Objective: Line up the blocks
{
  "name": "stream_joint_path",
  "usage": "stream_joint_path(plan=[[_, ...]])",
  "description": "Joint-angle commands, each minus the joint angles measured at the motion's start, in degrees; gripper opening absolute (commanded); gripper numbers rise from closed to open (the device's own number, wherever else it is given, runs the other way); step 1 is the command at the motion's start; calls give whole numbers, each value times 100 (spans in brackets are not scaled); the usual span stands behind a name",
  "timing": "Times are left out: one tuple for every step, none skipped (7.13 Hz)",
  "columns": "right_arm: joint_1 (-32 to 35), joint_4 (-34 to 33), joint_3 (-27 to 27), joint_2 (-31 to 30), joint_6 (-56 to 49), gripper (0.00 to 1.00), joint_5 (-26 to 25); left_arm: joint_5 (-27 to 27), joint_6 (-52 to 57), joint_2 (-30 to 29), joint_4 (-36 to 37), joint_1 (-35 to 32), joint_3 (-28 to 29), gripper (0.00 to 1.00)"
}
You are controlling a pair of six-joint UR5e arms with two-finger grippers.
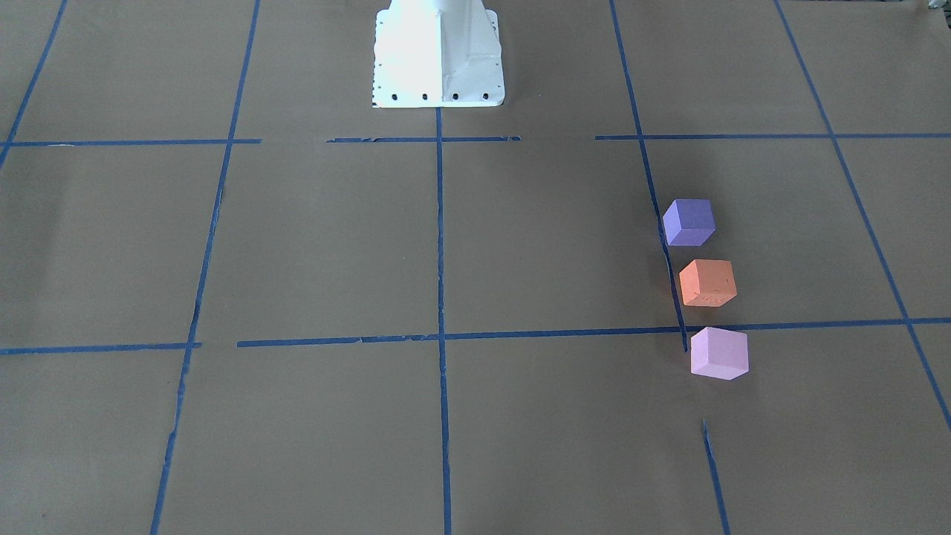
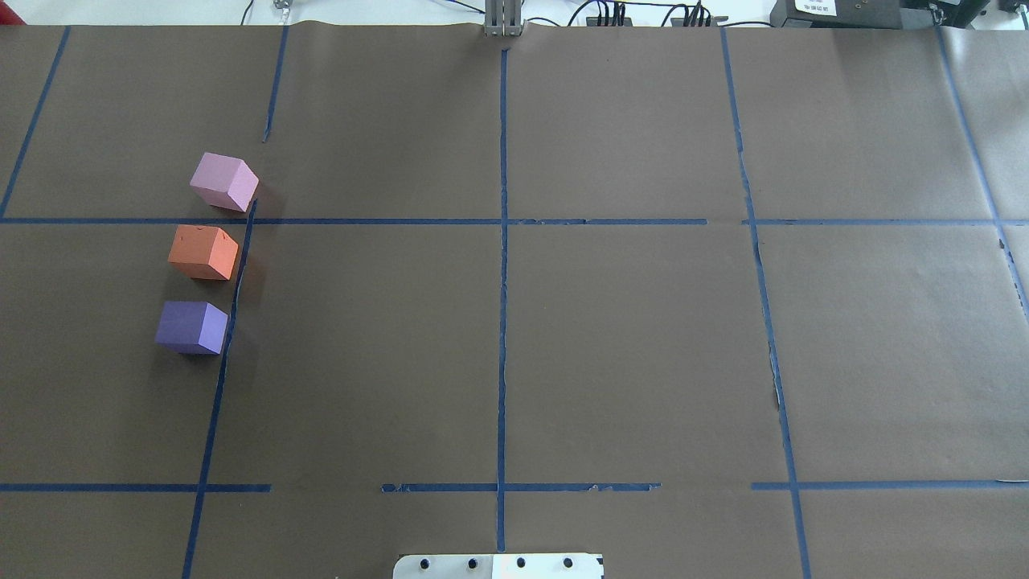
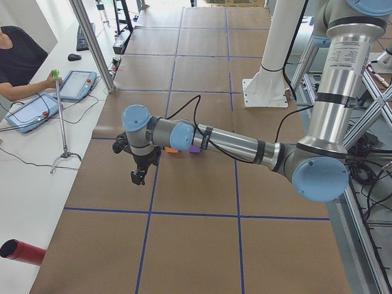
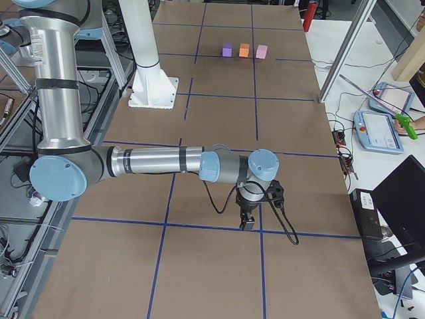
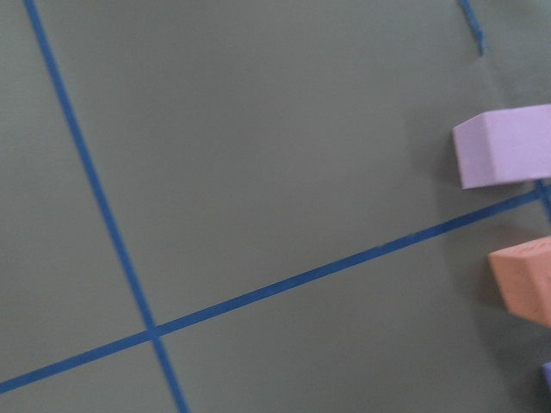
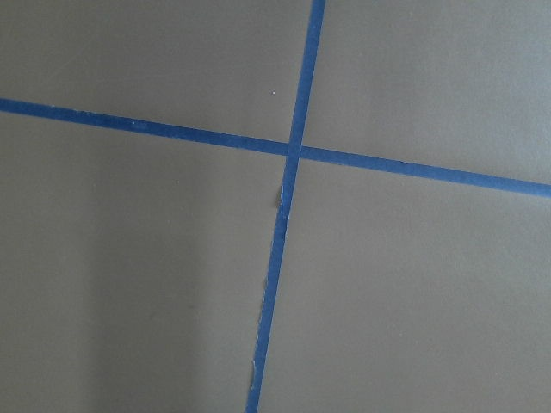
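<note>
Three foam cubes stand out at 9 o'clock on the overhead view: the pink-lilac block (image 2: 224,182) farthest from the robot, the orange block (image 2: 203,252) in the middle, the blue-purple block (image 2: 192,326) nearest. The row runs roughly 12 to 6, leaning a touch toward 1 and 7. Narrow gaps separate the cubes, none touching, and all three hug a blue tape line (image 2: 233,305) just beside them.

To my eye the line is made, and the pink cube's slight twist is all that's left to fix.

The left gripper (image 3: 138,177) hangs above the paper near the row. In its wrist view the cubes sit at the 3 o'clock edge, so any touch-up lies that way, across the row's long axis. It shows only in the side view, so how far its fingers are spread I cannot tell. The same goes for the right gripper (image 4: 247,222), well apart from the cubes over a tape crossing. The left arm is clearly nearer.

The surface is flat brown paper (image 2: 627,346), smooth and matte.
</note>
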Motion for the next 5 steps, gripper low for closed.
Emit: stream_joint_path(plan=[[0, 0, 0, 0, 2, 100, 0, 317, 465, 200, -472, -208, 778, 100], [0, 0, 0, 0, 2, 100, 0, 317, 510, 479, -953, -217, 921, 100], [0, 0, 0, 0, 2, 100, 0, 308, 458, 604, -1228, -217, 940, 100], [0, 0, 0, 0, 2, 100, 0, 308, 388, 614, -1231, -208, 940, 100], [0, 0, 0, 0, 2, 100, 0, 308, 204, 596, -1213, -208, 940, 100]])
